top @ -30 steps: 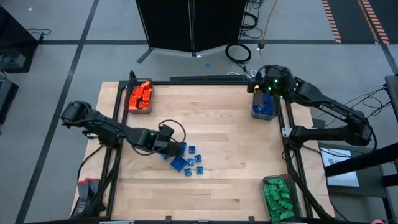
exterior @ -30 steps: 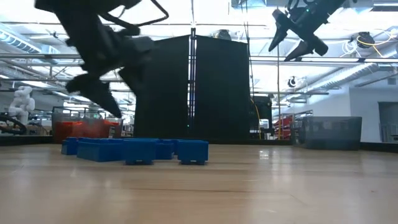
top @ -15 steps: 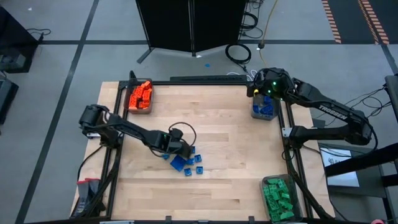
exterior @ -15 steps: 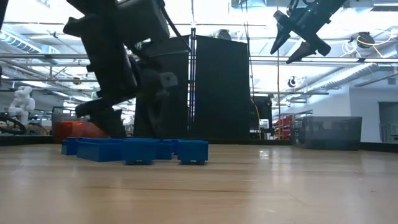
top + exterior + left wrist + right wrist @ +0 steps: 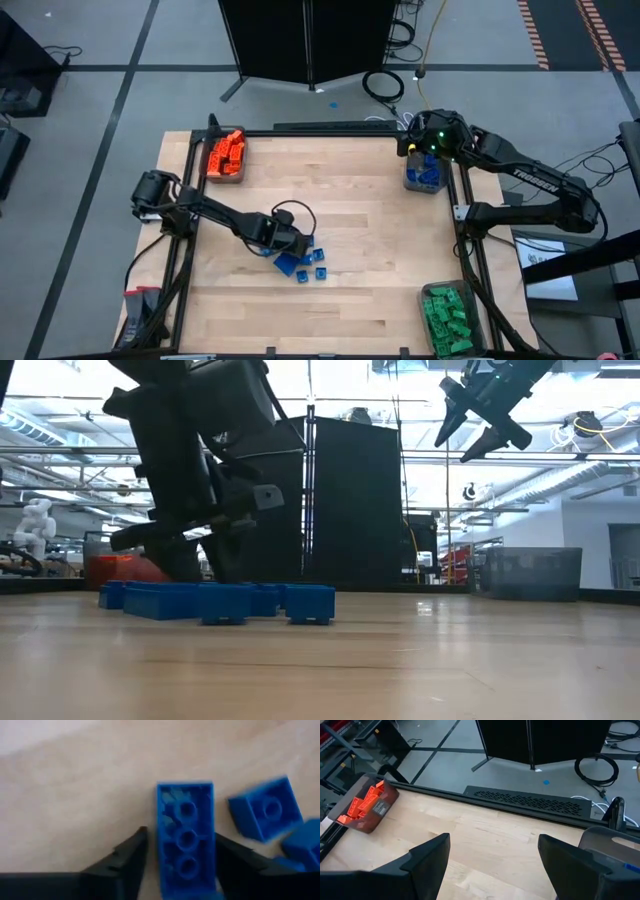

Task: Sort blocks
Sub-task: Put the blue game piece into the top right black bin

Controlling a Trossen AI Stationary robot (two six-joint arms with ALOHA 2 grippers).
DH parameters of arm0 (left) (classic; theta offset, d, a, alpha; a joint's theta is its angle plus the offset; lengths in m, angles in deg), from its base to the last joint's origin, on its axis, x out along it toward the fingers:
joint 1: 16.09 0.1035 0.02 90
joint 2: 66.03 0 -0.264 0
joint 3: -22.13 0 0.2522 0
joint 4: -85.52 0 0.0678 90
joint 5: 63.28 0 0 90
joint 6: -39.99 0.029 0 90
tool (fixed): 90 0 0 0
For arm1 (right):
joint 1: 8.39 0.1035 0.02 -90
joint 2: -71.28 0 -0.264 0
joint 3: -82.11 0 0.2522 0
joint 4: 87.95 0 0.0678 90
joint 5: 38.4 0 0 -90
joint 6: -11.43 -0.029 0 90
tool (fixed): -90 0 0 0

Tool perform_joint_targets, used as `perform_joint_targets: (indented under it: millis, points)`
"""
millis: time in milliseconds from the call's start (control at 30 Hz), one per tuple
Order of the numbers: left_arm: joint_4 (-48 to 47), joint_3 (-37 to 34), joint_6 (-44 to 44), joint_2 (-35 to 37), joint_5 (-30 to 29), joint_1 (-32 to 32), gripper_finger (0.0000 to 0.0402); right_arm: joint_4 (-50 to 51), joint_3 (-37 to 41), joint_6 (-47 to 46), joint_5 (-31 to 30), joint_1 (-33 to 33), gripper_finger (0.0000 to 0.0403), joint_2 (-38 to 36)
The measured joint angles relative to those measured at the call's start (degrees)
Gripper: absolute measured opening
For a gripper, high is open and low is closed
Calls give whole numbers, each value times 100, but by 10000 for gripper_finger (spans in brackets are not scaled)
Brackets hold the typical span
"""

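Several blue blocks lie on the wooden table near its middle; the low view shows them as a row of blue blocks. My left gripper points steeply down over them. In the left wrist view its fingers stand open on either side of one long blue block, which lies flat with its hollow underside up. My right gripper hangs open high above the far right corner, empty. My left gripper's fingers lie along the long blue block's two long sides, coming from above. Beside one finger a thin strip of table shows. The other finger stands right at the block's edge; whether it touches, I cannot tell.
A bin of orange blocks stands at the far left corner, a bin with blue blocks at the far right under my right gripper, and a bin of green blocks at the near right. A black frame edges the table.
My left gripper has come down onto the blue blocks, shifting a little toward the table's right edge and tipping steeper. The blocks have stayed where they were.
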Motion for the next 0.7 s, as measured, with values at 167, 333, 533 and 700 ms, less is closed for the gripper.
perform_joint_targets:
  millis: [167, 333, 533, 700]
  points:
    - [90, 147, 128, -11, 247, -98, 122, 0, 1, -10, 0, 0, 297, 0]
    - [92, 160, 444, 28, 264, -97, 122, -157, 6, 85, 320, 47, 297, 0]
    - [89, 652, 1309, 513, 25, 24, 122, -1302, 6, 671, 1002, 368, 297, -176]
    - [75, 1399, 2397, 1152, -868, 150, 122, -2177, 6, 985, 1141, 763, 297, -514]
